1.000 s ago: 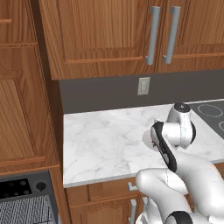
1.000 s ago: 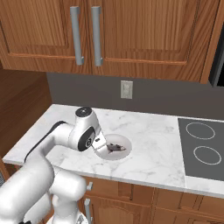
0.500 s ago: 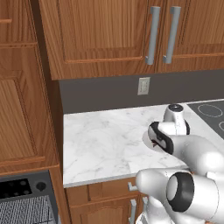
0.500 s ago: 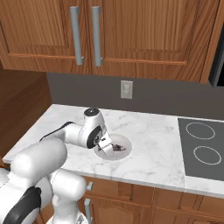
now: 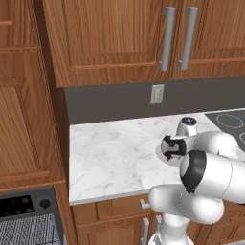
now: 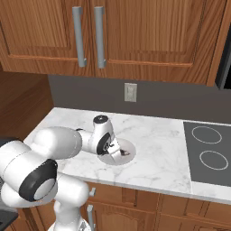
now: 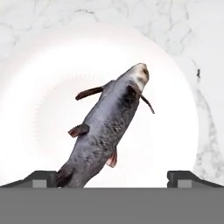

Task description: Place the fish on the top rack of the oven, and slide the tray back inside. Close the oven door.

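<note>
While its two dark finger tips stand wide apart at the bottom of the hand view, the two-finger gripper (image 7: 112, 177) has hold of nothing; it hangs low over the slender dark grey-brown fish (image 7: 105, 131), whose tail end reaches down between the tips without visibly touching either. That fish lies slanted across the round white plate (image 7: 39, 109), head toward the far rim, fins sticking out to the side. From the right base view the white arm's hand (image 6: 104, 140) is bent down over the same plate (image 6: 127, 157), which sits on the white-veined marble counter (image 6: 153, 149) under the brown wooden cabinet doors with steel handles (image 6: 135, 36), well apart from the black glass cooktop with ring marks (image 6: 207, 153). In the left base view the black-fronted oven (image 5: 26, 210) shows at the lower left, a strip of small knobs above a silvery wire grid (image 5: 28, 232).

By my judgement the task is barely begun: the fish is not yet gripped, so lifting it, carrying it across to the oven, setting it on the wire grid, sliding the grid in and shutting the door are all left. Whether that door is open I cannot tell.
</note>
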Tool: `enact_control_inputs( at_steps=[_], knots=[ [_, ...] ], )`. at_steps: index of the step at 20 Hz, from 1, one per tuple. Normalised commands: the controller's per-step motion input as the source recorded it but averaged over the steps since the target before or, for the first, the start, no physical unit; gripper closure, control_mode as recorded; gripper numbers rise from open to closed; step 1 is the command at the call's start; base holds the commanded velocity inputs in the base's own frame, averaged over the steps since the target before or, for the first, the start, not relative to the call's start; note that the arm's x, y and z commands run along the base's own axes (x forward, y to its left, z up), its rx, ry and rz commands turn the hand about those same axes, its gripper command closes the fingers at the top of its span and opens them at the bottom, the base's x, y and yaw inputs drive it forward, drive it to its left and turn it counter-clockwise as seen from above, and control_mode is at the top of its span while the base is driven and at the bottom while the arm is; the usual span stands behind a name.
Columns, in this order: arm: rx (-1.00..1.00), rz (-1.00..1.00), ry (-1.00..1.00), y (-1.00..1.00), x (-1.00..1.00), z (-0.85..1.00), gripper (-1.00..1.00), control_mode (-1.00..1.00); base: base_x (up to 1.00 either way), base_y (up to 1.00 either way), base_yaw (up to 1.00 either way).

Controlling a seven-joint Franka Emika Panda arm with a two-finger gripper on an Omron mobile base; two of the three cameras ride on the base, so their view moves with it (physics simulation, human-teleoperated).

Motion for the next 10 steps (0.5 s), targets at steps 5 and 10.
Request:
enact_control_inputs(
  at_steps=[5,10],
  knots=[
    [0.0,0.0,0.0,-0.19,0.23,-0.16,-1.0,-1.0,0.0,0.0,0.0],
    [0.0,0.0,0.0,-0.09,0.27,-0.07,-1.0,-1.0,0.0,0.0,0.0]
  ],
)
